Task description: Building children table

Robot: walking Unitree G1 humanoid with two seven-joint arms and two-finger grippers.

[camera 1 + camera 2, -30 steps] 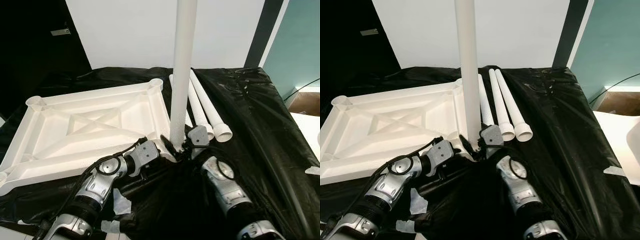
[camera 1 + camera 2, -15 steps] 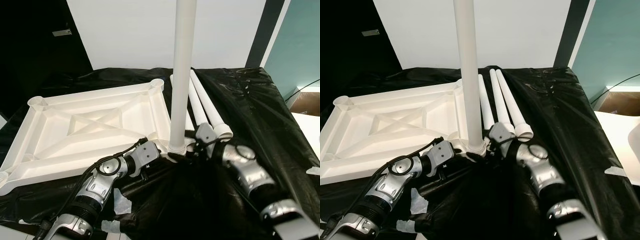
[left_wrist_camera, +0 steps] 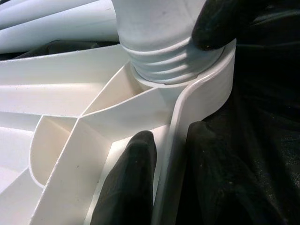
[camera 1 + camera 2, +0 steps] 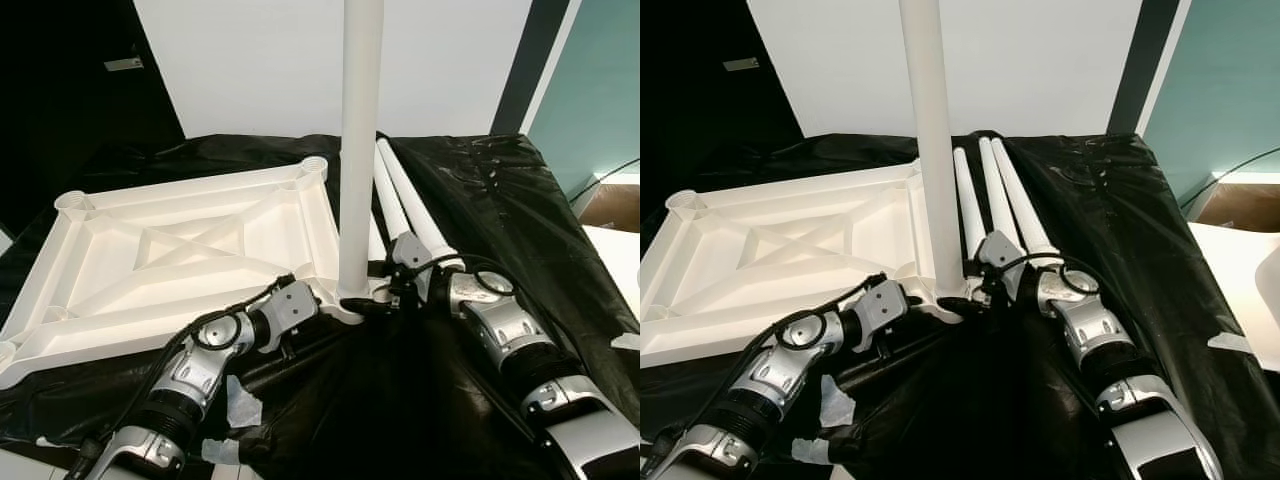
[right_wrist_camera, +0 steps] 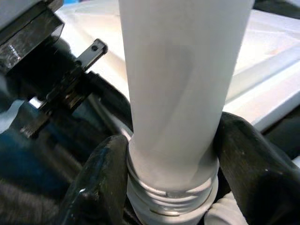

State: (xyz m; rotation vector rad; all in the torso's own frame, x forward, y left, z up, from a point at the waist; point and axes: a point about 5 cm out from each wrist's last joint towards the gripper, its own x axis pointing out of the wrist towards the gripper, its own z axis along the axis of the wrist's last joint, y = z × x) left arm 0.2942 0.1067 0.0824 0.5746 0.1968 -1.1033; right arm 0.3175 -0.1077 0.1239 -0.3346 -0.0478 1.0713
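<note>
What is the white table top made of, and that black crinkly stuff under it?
The upside-down table top looks like molded white plastic, matte, with stiffening ribs crossing inside it. The upright leg seems the same plastic, with molded screw threads at its base. The black sheet is probably thin plastic film: glossy, wrinkled, catching highlights.

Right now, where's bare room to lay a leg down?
Free: black sheet right of the spare legs. Crowded: near corner of the tabletop, where the right gripper clamps the upright leg and the left gripper pinches the rim.
</note>
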